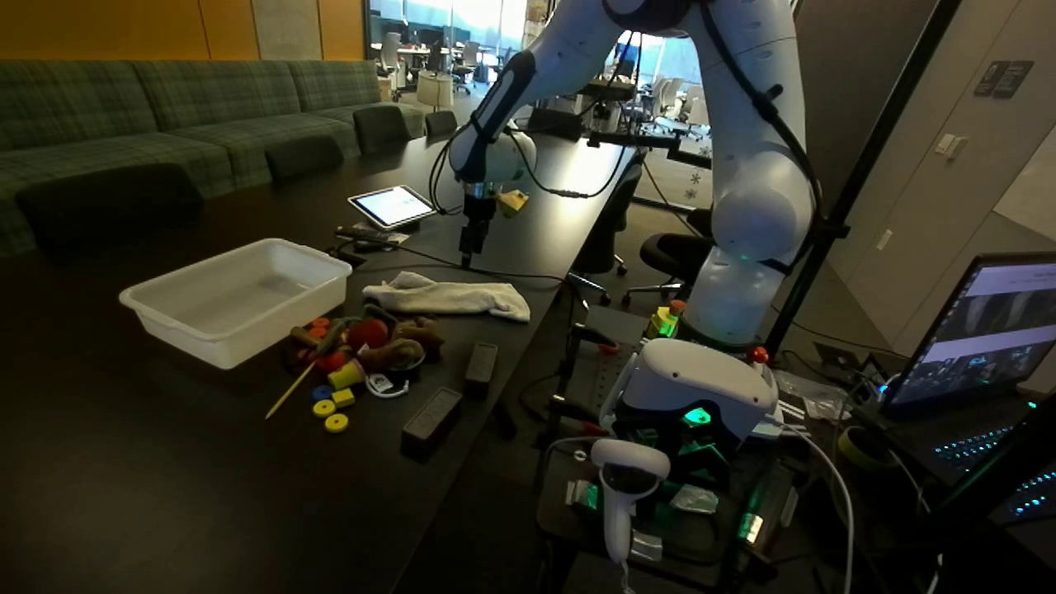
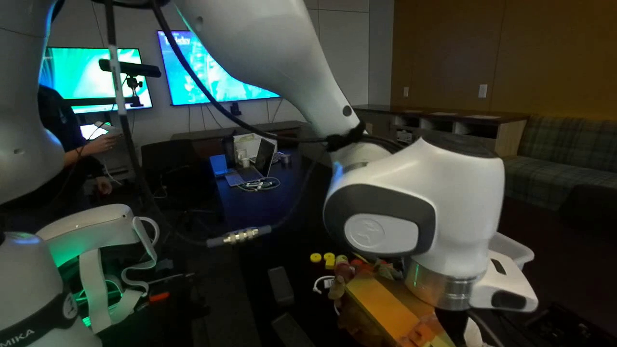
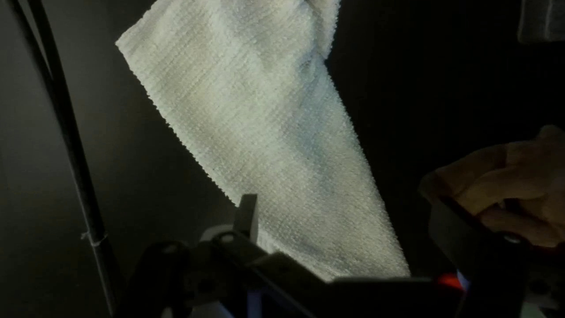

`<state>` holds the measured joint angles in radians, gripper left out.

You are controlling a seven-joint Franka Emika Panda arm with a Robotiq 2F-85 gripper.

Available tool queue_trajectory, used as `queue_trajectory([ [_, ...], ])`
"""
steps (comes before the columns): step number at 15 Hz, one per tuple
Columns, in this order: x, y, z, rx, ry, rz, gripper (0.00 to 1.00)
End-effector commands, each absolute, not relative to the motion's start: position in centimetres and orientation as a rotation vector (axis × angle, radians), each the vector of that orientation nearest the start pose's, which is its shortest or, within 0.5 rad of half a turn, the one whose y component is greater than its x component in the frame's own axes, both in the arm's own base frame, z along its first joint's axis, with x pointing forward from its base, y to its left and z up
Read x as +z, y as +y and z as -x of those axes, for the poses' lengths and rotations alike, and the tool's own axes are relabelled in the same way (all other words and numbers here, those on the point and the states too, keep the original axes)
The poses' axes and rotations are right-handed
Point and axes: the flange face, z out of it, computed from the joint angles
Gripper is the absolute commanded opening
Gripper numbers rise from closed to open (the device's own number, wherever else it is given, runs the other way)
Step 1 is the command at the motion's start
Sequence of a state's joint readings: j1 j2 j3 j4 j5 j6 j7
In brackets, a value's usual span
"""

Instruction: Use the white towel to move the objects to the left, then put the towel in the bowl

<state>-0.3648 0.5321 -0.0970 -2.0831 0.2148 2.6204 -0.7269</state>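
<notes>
Hand (image 3: pixel 348 216) spread wide near the towel (image 1: pixel 454 299), height unclear; objects (image 1: pixel 367 334) look unswept, towel not yet in the bowl (image 1: pixel 280 322).

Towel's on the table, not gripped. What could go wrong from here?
1. Weak grip: the towel lies low on the table, so the open gripper might close on too little cloth and lose it mid-sweep.
2. Snag: a black cable runs alongside the towel; a low move could drag it.
3. Shove: the toy pile sits right beside the white tub, so sweeping might push the tub too.
</notes>
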Motion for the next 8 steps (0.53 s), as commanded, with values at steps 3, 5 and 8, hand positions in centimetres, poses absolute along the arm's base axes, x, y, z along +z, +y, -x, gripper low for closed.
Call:
queue_trajectory([
  [3,11.2,-29.7,-54.9,-0.030,0.059,3.030,1.00],
  [5,9.3,-30.2,-55.7,-0.015,0.102,3.021,1.00],
  [8,6.6,-30.4,-56.8,0.019,0.158,3.006,1.00],
])
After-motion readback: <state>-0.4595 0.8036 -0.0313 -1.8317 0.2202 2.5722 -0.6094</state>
